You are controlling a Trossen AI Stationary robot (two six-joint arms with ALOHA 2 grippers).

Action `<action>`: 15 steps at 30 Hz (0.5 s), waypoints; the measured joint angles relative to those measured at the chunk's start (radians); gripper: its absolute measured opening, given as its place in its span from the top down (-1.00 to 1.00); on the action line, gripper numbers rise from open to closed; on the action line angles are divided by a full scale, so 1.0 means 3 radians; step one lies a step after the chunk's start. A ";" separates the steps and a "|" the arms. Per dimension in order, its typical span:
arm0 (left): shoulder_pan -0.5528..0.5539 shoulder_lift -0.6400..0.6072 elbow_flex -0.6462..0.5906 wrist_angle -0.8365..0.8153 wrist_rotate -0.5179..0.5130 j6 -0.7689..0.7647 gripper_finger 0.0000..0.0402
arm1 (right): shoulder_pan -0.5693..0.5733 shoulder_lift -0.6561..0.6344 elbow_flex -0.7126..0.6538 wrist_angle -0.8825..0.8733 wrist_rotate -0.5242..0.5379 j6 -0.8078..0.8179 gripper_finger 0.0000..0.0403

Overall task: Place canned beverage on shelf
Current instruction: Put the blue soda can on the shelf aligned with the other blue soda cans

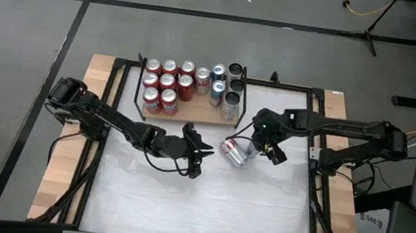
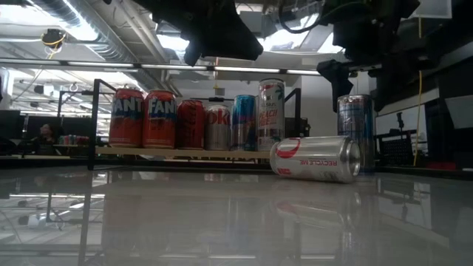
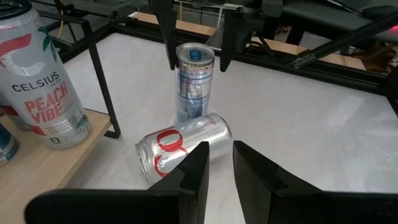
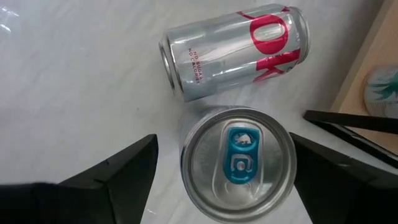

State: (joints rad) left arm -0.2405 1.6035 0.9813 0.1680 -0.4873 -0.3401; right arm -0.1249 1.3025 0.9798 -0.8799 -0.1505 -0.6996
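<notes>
A slim silver-and-blue can (image 4: 239, 162) stands upright on the white tabletop (image 1: 204, 205), right of the shelf. My right gripper (image 4: 224, 143) is open above it, pointing down. One finger stands on each side of the can's top with a gap on both sides, as the left wrist view (image 3: 194, 62) also shows. A silver can with red lettering (image 1: 235, 152) lies on its side next to the slim can. My left gripper (image 3: 219, 165) hovers left of the lying can, open by a narrow gap and empty. The wooden shelf (image 1: 200, 115) holds several upright cans.
Red, silver and blue cans (image 2: 192, 118) fill much of the shelf board, with a tall Celsius can (image 3: 40, 81) at its right end. Black rails (image 3: 102, 81) edge the shelf. A black frame (image 1: 315, 187) borders the tabletop. The near half of the tabletop is bare.
</notes>
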 joint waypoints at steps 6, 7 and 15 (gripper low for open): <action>0.0000 0.0000 0.0000 0.0000 -0.0001 0.0001 0.68 | 0.0000 0.0000 0.0000 0.0014 0.0003 0.0137 -0.64; 0.0000 0.0000 0.0000 0.0000 -0.0001 0.0001 0.68 | 0.0000 0.0000 0.0000 0.0014 0.0003 0.0142 -0.64; 0.0000 0.0000 0.0000 0.0000 -0.0001 0.0006 0.68 | 0.0000 0.0000 0.0000 0.0011 0.0006 0.0147 -0.64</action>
State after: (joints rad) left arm -0.2405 1.6035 0.9813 0.1680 -0.4877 -0.3382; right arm -0.1249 1.3025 0.9798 -0.8764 -0.1486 -0.6556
